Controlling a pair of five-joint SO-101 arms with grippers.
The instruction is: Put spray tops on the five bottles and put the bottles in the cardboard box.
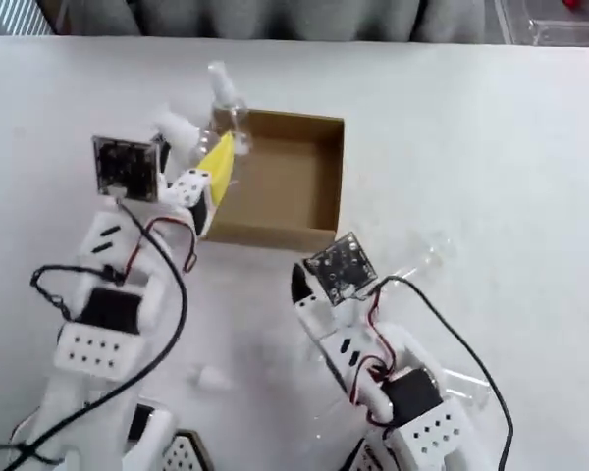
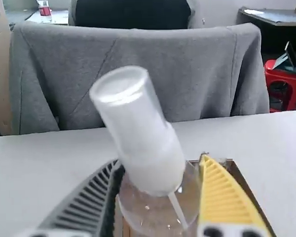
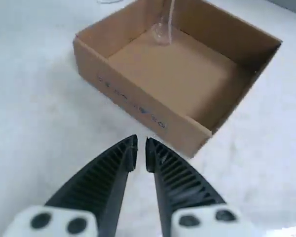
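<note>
A clear bottle (image 1: pixel 221 103) with a white spray top (image 2: pixel 138 143) is tilted in the far left corner of the cardboard box (image 1: pixel 275 235), which lies open. My left gripper (image 1: pixel 219 155) is shut on this bottle, its black finger (image 2: pixel 84 205) and yellow finger (image 2: pixel 222 197) pressing on the bottle's sides. My right gripper (image 3: pixel 140 148) is shut with nothing in it, just before the box's near wall (image 3: pixel 133 106). The held bottle's base (image 3: pixel 163 29) shows inside the box's far corner. The box is otherwise empty.
Clear bottles lie on the table beside the right arm, one (image 1: pixel 427 257) to its far right and another (image 1: pixel 466 385) nearer the front. A small white spray top (image 1: pixel 211 376) lies between the two arms. A grey jacket on a chair (image 2: pixel 138 74) is behind the table.
</note>
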